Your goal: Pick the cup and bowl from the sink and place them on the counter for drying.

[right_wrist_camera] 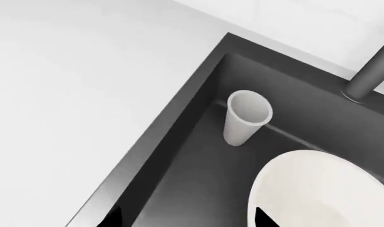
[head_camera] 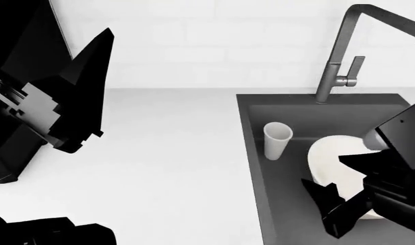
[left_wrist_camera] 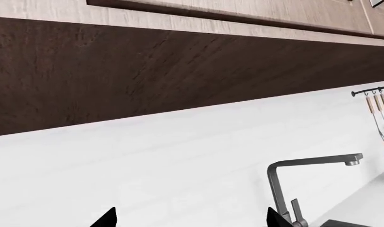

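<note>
Down inside the sink (head_camera: pixel 255 153) stand 1 cup (head_camera: pixel 276 140) and 1 bowl (head_camera: pixel 333 158), near each other but apart, beneath 1 faucet (head_camera: pixel 340 51). Over the bowl hangs the right gripper (head_camera: pixel 340 184), jaws spread wide, empty. Above the counter (head_camera: pixel 166 153), the left gripper (head_camera: pixel 91 87) is raised; its spread I cannot tell.
</note>
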